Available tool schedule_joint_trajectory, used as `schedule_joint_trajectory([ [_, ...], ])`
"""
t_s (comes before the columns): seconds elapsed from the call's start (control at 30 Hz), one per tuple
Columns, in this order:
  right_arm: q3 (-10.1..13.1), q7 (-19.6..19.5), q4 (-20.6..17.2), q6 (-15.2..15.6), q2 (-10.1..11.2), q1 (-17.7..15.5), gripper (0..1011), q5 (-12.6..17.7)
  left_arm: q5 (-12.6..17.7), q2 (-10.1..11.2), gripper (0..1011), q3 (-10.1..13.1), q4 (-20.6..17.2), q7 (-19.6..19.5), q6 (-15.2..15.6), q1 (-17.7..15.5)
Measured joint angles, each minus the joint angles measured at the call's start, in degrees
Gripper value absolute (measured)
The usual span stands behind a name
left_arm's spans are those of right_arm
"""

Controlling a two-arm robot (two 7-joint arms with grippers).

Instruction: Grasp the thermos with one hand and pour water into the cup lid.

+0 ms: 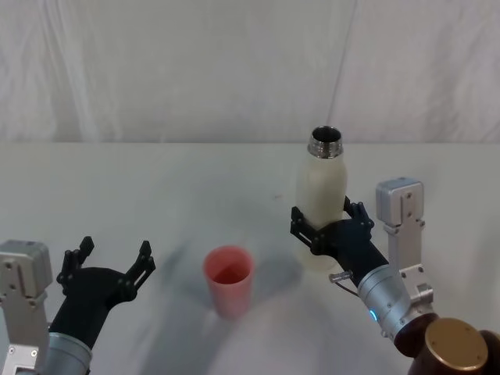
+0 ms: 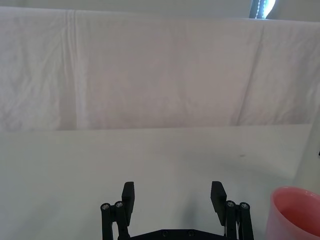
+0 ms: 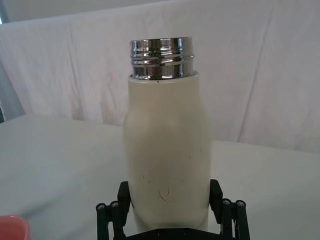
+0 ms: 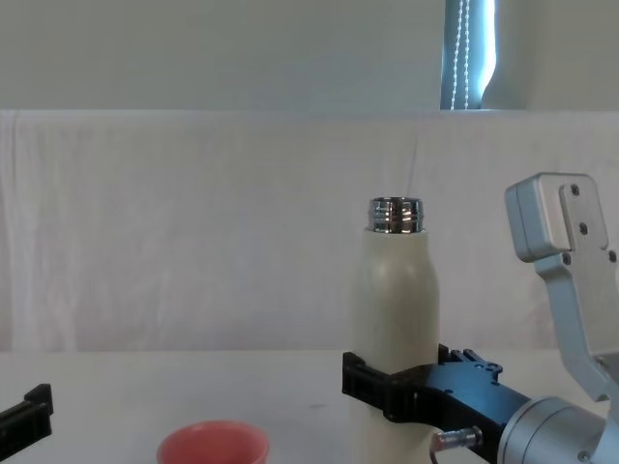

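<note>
The cream-white thermos (image 1: 322, 180) stands upright right of the table's middle, its chrome neck open at the top. My right gripper (image 1: 328, 220) is open around its lower body, one black finger on each side; the right wrist view shows the thermos (image 3: 167, 140) between those fingers (image 3: 216, 195). From the chest view the gripper (image 4: 397, 384) is around the thermos (image 4: 397, 290) low down. The salmon-pink cup lid (image 1: 229, 277) stands upright, left of the thermos and nearer to me. My left gripper (image 1: 109, 262) is open over the table, left of the cup lid (image 2: 295, 210).
The white table (image 1: 156, 195) runs back to a hanging white cloth (image 1: 195, 70). A brown round joint with a gold top (image 1: 453, 344) sits at the lower right corner, part of my right arm. Bare table lies between the cup lid and my left gripper.
</note>
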Motion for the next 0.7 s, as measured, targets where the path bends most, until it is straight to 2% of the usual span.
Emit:
schedule_joint_trajectory([
  [0.13,0.14,0.01,0.01,0.00,0.01,-0.04,958,0.36,0.00,0.00,1001,0.00,0.00,0.00,0.00,0.00],
  [0.37,0.00,-0.98,-1.44,-0.09,0.26,-1.24,951,-0.07,0.00,0.00,1001,0.00,0.00,0.00,0.00,0.00],
  [0.57,0.06,-1.15,-5.96,-0.06,1.17,-3.79,951,-0.32,0.00,0.00,1001,0.00,0.00,0.00,0.00,0.00],
  [0.7,0.12,-1.16,-7.66,-0.03,1.73,-4.70,951,-0.56,0.00,0.00,1001,0.00,0.00,0.00,0.00,0.00],
])
